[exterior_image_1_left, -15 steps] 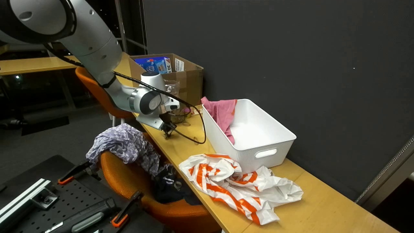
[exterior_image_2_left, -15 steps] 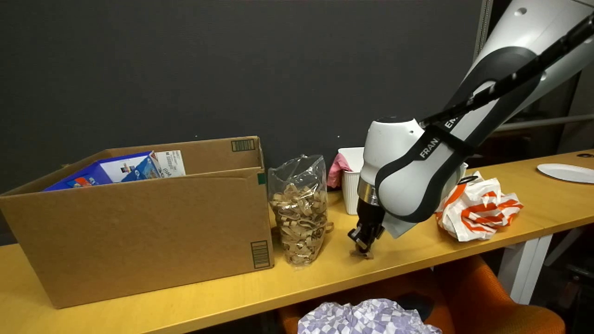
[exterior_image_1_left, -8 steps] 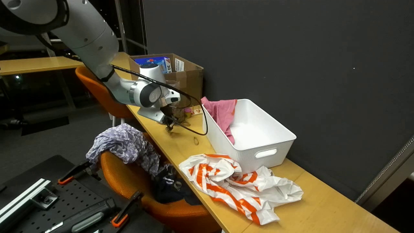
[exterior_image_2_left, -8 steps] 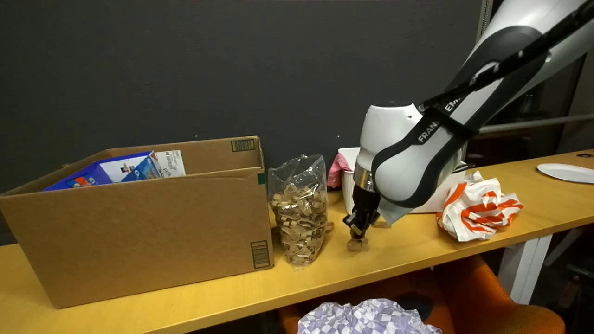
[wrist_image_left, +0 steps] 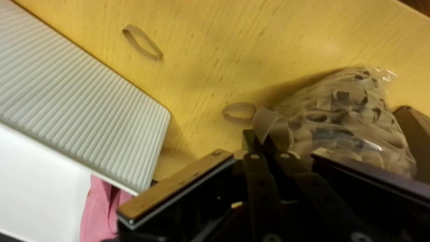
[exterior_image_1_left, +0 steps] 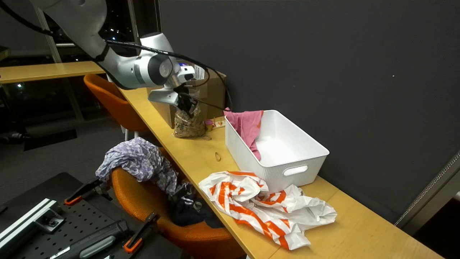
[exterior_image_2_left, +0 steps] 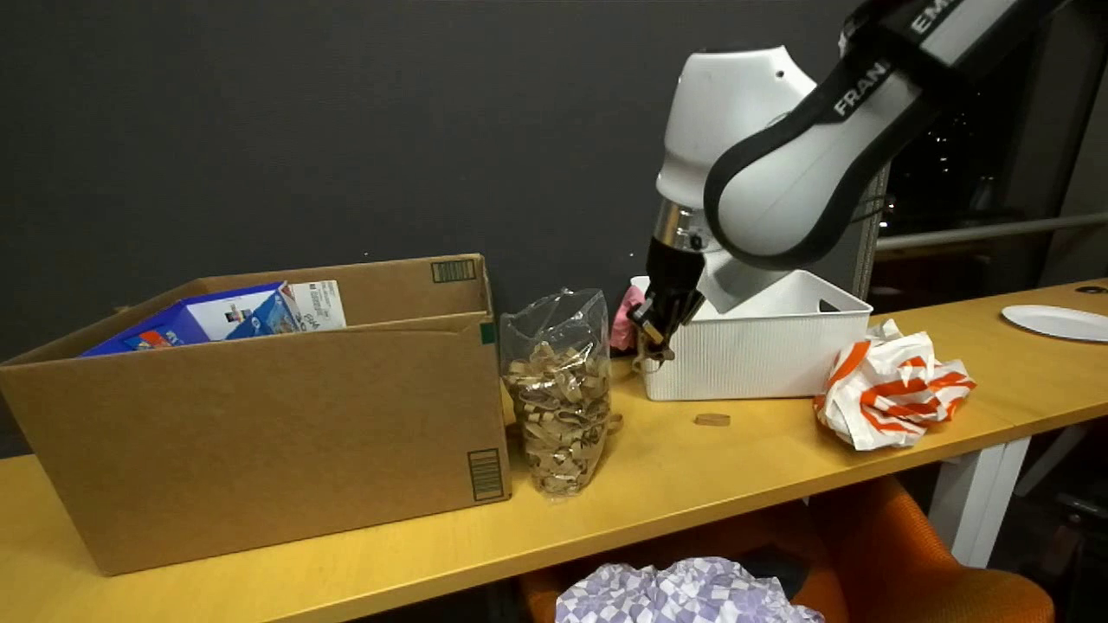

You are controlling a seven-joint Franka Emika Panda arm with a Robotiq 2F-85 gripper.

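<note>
My gripper (wrist_image_left: 260, 143) is shut on a tan rubber band (wrist_image_left: 277, 129), which loops up from between the fingertips in the wrist view. In an exterior view the gripper (exterior_image_2_left: 655, 344) hangs above the table, right of a clear plastic bag of tan rubber bands (exterior_image_2_left: 561, 415) and in front of the white bin's left end. A loose rubber band (exterior_image_2_left: 712, 420) lies on the table near the bin. Another band loop (wrist_image_left: 238, 119) rests on the tabletop beside the bag in the wrist view. In an exterior view the gripper (exterior_image_1_left: 189, 110) overlaps the bag (exterior_image_1_left: 188, 127).
The white bin (exterior_image_1_left: 246, 154) has a pink cloth (exterior_image_1_left: 248, 126) over its rim. A large cardboard box (exterior_image_2_left: 286, 459) stands left of the bag. A crumpled white-and-orange bag (exterior_image_2_left: 896, 389) and a white plate (exterior_image_2_left: 1058, 323) lie to the right. A small purple-topped pot (exterior_image_1_left: 208, 125) stands behind.
My gripper has risen from near the tabletop with the rubber band in it, drifting slightly left in an exterior view. The bag, bin, box and loose band have stayed put.
</note>
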